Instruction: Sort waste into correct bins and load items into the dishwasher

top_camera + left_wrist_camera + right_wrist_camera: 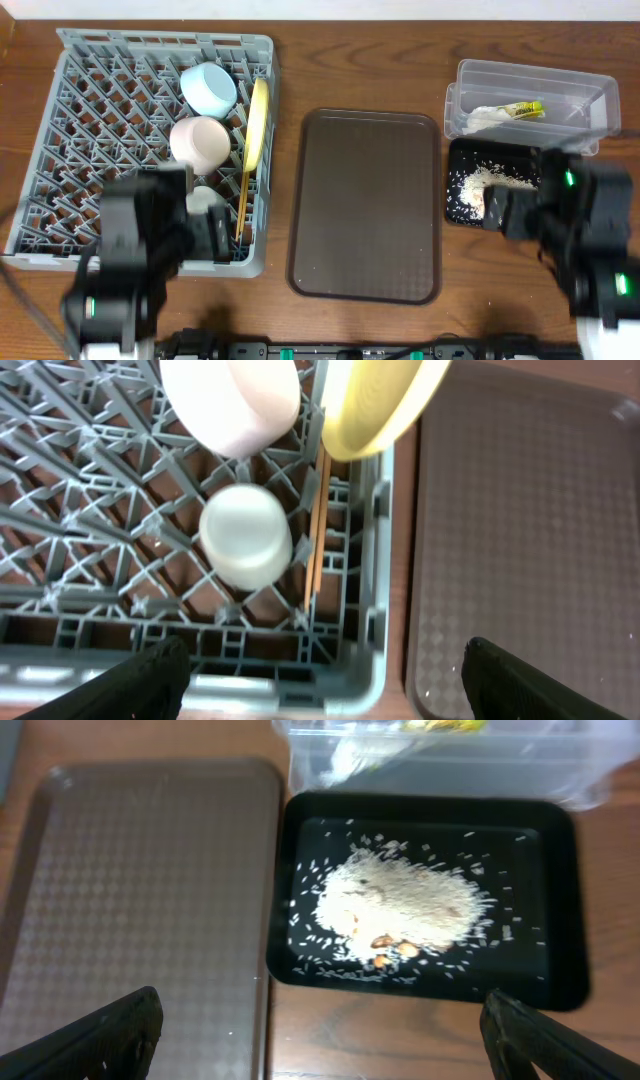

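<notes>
The grey dish rack [100, 120] holds the light blue bowl [208, 88], white-pinkish bowl [200, 140], yellow plate [257, 122] on edge, white cup [245, 537] and chopsticks [316, 530]. My left gripper [325, 680] is open and empty above the rack's front right corner. The black tray [540, 980] holds a heap of rice crumbs [400, 905]. The clear tub [530, 95] holds the green-and-yellow wrapper [527, 109] and white scrap [485, 118]. My right gripper [320, 1035] is open and empty just in front of the black tray.
The dark brown serving tray [367, 205] lies bare between the rack and the bins; it also shows in the left wrist view [530, 530] and the right wrist view [140, 890]. Wooden table [380, 60] all around.
</notes>
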`<action>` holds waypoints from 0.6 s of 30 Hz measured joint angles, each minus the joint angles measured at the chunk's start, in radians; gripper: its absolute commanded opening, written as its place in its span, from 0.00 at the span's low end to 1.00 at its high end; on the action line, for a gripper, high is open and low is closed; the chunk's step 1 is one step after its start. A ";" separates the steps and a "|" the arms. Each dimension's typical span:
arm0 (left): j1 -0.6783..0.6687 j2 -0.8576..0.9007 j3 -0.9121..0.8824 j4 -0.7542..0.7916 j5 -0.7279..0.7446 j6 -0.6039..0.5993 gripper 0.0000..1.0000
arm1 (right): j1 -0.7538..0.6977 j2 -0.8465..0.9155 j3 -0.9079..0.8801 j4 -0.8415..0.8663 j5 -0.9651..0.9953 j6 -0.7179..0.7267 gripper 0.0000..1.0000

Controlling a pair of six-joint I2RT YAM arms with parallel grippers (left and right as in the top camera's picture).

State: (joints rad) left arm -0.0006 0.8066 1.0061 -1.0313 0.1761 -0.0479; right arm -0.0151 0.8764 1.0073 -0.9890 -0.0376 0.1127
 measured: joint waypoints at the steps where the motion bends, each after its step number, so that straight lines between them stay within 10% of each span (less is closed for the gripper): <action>1: 0.000 -0.066 -0.034 -0.005 0.000 0.001 0.88 | 0.000 -0.066 -0.027 -0.004 0.015 0.001 0.99; 18: 0.000 -0.364 -0.097 -0.029 0.000 0.004 0.88 | 0.000 -0.378 -0.087 -0.223 0.074 0.005 0.99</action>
State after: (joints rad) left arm -0.0006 0.4431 0.9096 -1.0603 0.1757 -0.0437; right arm -0.0151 0.4984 0.9203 -1.2118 0.0368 0.1181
